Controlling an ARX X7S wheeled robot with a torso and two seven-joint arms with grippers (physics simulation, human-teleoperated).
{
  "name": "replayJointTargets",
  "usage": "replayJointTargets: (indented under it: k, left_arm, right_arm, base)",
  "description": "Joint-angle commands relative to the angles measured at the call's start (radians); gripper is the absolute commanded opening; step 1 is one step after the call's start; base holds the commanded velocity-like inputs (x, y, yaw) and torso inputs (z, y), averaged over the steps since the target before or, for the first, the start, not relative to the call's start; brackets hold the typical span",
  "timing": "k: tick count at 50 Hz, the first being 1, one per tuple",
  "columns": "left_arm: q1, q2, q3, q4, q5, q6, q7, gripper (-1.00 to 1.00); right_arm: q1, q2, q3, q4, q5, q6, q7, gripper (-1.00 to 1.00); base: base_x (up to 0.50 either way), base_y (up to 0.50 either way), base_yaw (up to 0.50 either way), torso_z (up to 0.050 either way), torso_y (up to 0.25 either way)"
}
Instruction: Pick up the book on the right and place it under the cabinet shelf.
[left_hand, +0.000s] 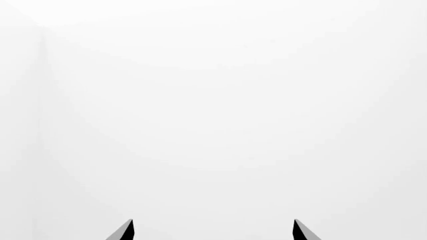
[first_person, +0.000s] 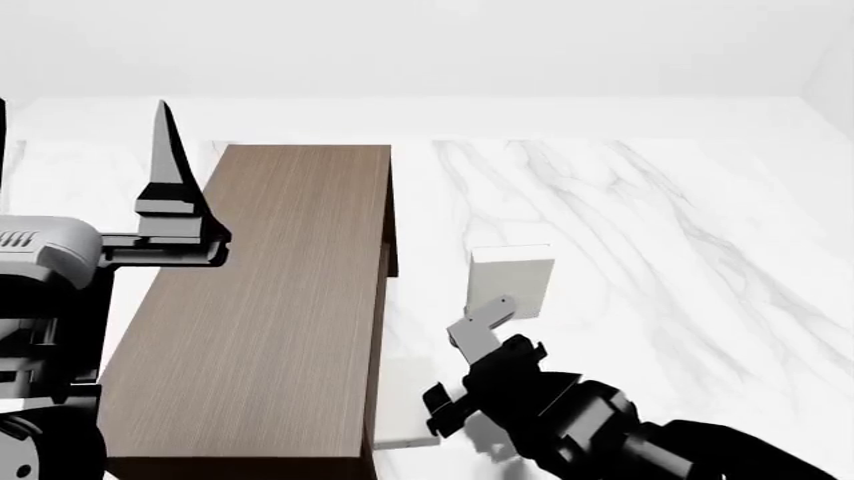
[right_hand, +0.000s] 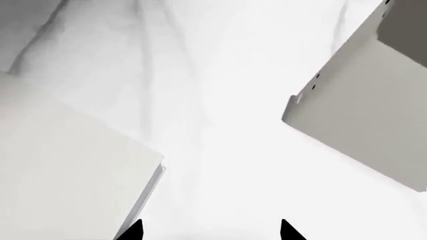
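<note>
My right gripper (first_person: 467, 345) hangs wide and empty at lower centre, just beside the plain white thick book (first_person: 513, 281) on the marbled white floor (first_person: 667, 230), so closing off-centre could shove it from the dark brown wood-grain cabinet (first_person: 274, 300).

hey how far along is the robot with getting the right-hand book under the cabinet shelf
Late stage. Not fully placed yet: the book lies on the marble floor, partly under the cabinet shelf. In hand: the right end effector hovers open near the book, not gripping it. The left end effector is raised and idle. Left: push the book fully under the shelf.
</note>
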Motion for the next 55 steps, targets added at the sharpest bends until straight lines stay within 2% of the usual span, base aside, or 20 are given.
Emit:
replayJointTargets:
  k: [1,12,55]
  left_arm:
    - [-0.001,-0.002,0.001,0.0,-0.003,0.001,-0.003,1.0]
    - [-0.001,-0.004,0.002,0.001,-0.005,0.002,-0.006,1.0]
    - [0.002,-0.014,-0.003,0.003,-0.02,0.012,-0.014,1.0]
  right_arm:
    - [-0.012,-0.033,-0.028,-0.013,0.039,0.0,-0.042,1.0]
    - [-0.011,-0.032,-0.029,-0.052,0.039,0.008,-0.041,1.0]
    - [-0.008,-0.108,-0.018,0.015,0.014,-0.016,-0.087,1.0]
  base:
    - [0.0,0.0,0.0,0.0,0.0]
    - [0.0,0.0,0.0,0.0,0.0]
    - [0.0,0.0,0.0,0.0,0.0]
